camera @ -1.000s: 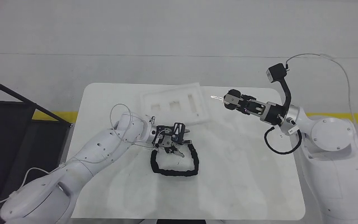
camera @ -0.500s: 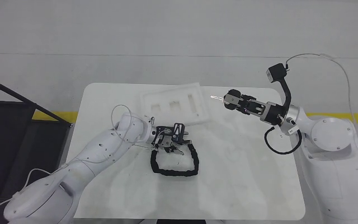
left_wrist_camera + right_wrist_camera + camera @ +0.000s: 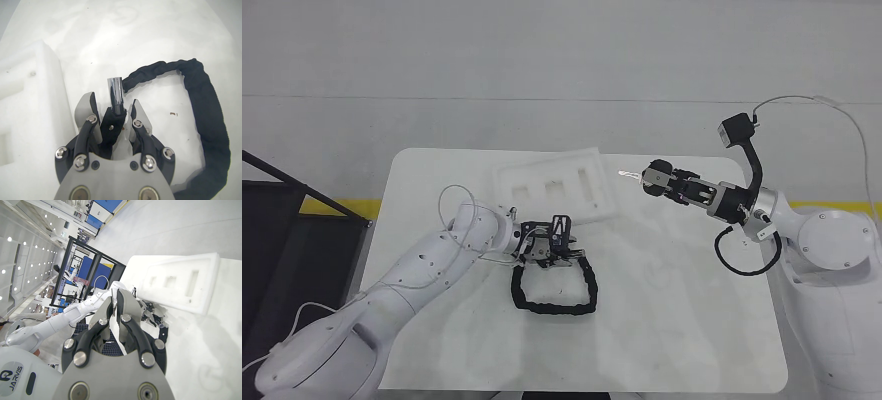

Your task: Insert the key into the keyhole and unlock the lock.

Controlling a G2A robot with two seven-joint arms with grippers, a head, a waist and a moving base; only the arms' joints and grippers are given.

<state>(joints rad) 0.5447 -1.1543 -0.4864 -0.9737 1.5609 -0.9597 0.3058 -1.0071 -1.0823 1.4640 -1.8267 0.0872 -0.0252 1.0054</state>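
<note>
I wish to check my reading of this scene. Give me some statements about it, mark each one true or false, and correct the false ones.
1. The right pincer grips the key. True.
2. The key is already in the lock. False: it is held away from the lock, near the tray.
3. The lock's end with the cylinder lies between the open jaws of the left pincer. True.
4. The lock lies inside the tray. False: it lies on the table beside the tray.
</note>
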